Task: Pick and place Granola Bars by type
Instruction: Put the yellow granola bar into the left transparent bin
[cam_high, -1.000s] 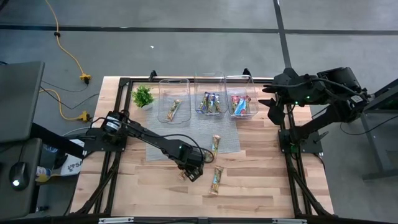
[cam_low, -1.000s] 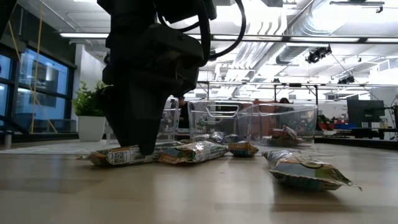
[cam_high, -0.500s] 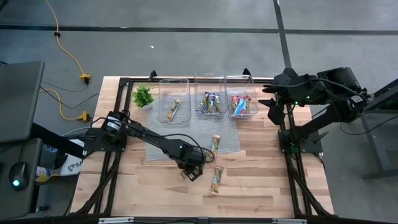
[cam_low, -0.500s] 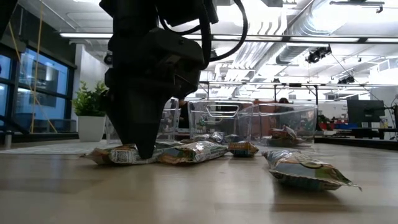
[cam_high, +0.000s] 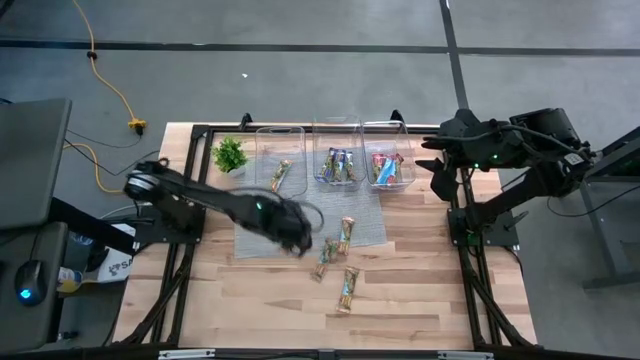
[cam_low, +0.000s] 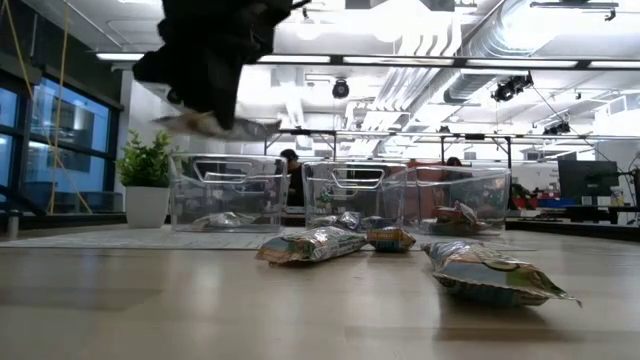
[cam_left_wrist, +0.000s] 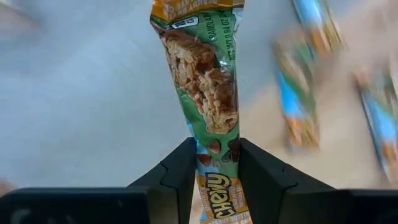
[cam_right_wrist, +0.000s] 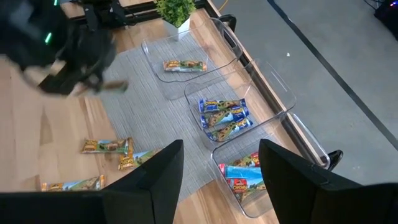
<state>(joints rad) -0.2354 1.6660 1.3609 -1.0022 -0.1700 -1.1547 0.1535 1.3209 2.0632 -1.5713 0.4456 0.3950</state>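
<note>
Granola bars (cam_high: 347, 287) on wooden table (cam_high: 420, 290), grey mat (cam_high: 370, 225)

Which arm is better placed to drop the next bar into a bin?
Left: its gripper already holds a green bar above the mat. The right gripper is open beside the bins.

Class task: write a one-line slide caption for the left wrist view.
Left gripper clamps a green granola bar above the grey mat.

Green-tan granola bar (cam_left_wrist: 202, 93) pinched aloft; three bars (cam_high: 346, 288) lie on the table.
</note>
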